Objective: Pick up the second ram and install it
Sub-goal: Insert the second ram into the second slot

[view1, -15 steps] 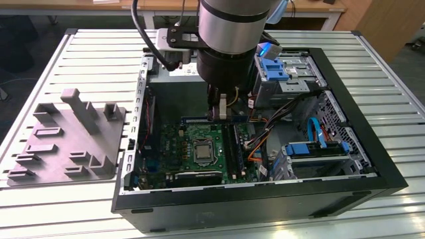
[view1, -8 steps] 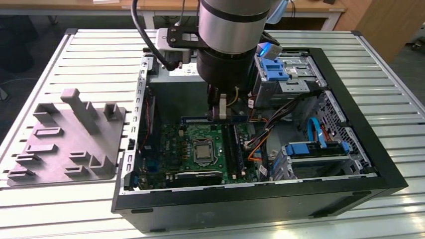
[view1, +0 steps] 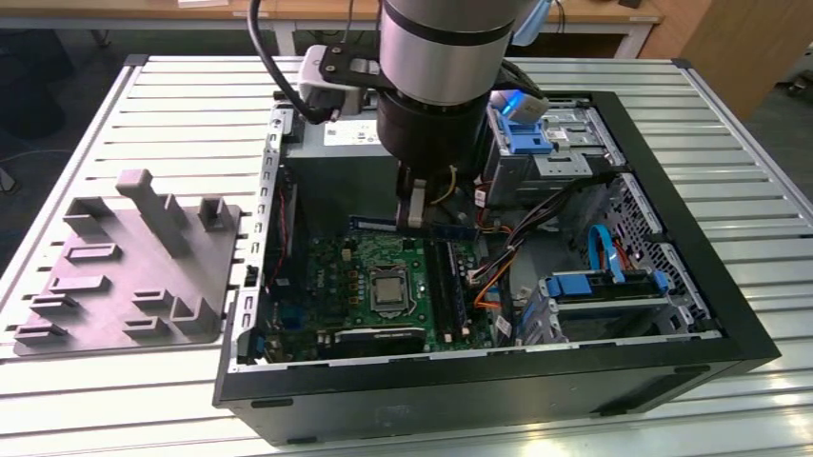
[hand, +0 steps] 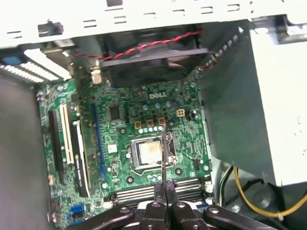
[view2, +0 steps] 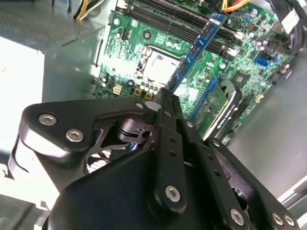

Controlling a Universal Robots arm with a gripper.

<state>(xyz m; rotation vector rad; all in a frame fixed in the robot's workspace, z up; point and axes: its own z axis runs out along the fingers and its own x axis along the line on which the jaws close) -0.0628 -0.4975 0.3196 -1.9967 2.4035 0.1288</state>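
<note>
In the exterior view my gripper [view1: 412,225] hides the middle of the second ram [view1: 452,229]. In the second wrist view its near end runs on behind my gripper [view2: 165,111]. In the first wrist view it shows edge-on, and the picture's edge cuts my gripper off.

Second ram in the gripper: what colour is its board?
The second ram is blue with dark chips, clearest in the second wrist view.

Table [view1: 711,95]: slatted metal, carrying everything.
Computer case [view1: 508,386]: lying open at centre.
Motherboard [view1: 337,276]: green, lying inside, silver CPU socket [view1: 385,288] showing.
Gray fixture [view1: 128,276]: resting at the exterior view's 9 o'clock from the case.
</note>
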